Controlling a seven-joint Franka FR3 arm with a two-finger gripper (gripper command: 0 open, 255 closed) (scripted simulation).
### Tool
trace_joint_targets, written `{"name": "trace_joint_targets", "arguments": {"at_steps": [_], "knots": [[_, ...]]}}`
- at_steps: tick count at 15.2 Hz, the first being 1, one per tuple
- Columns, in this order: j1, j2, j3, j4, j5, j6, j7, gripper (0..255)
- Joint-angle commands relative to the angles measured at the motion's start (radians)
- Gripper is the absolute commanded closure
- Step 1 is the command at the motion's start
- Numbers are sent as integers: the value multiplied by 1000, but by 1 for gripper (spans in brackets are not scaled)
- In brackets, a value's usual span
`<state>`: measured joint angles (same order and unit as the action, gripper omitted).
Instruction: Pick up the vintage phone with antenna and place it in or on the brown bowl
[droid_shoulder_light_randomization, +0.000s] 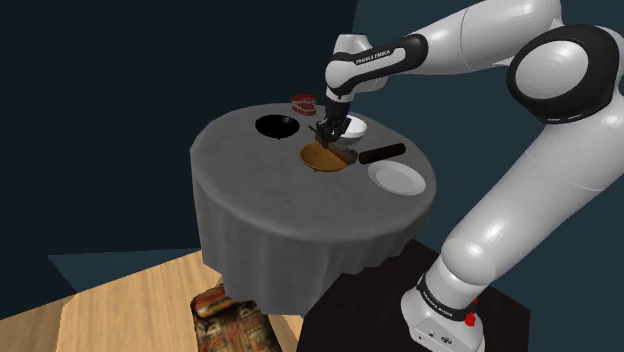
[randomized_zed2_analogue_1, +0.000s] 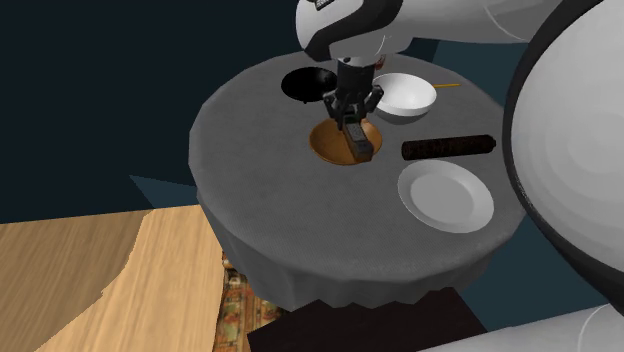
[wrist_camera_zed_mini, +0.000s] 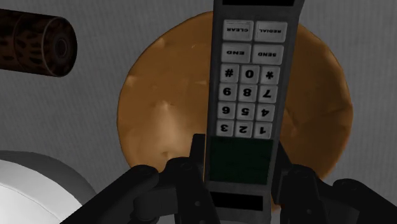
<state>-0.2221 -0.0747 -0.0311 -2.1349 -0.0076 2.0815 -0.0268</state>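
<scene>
A grey phone (wrist_camera_zed_mini: 249, 89) with white number keys hangs lengthwise over the brown bowl (wrist_camera_zed_mini: 159, 127), clasped near one end by my black gripper (wrist_camera_zed_mini: 240, 167), which is shut on it. In the second exterior view the gripper (randomized_zed2_analogue_1: 355, 118) stands just above the brown bowl (randomized_zed2_analogue_1: 328, 147) and the phone (randomized_zed2_analogue_1: 361, 141) dips into it. In the shoulder view the gripper (droid_shoulder_light_randomization: 333, 133) hangs over the bowl (droid_shoulder_light_randomization: 318, 159) in the middle of the round grey table (droid_shoulder_light_randomization: 260, 190), the phone (droid_shoulder_light_randomization: 343, 150) reaching down into the bowl. Its antenna is hidden.
On the table stand a black bowl (randomized_zed2_analogue_1: 302, 84), a white bowl (randomized_zed2_analogue_1: 410, 97), a white plate (randomized_zed2_analogue_1: 446, 196) and a dark cylinder (randomized_zed2_analogue_1: 448, 147) lying on its side. A red-and-white thing (droid_shoulder_light_randomization: 303, 103) sits at the far edge. The grey cloth hangs over a wooden floor (droid_shoulder_light_randomization: 110, 310).
</scene>
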Motion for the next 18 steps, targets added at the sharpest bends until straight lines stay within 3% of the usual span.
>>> {"name": "trace_joint_targets", "arguments": {"at_steps": [1,6,14,15,18], "knots": [[0,9,0,-17,0,27,0,255],[0,36,0,-55,1,92,-1,255],[0,36,0,-55,1,92,-1,255],[0,36,0,-55,1,92,-1,0],[0,36,0,-55,1,92,-1,0]]}}
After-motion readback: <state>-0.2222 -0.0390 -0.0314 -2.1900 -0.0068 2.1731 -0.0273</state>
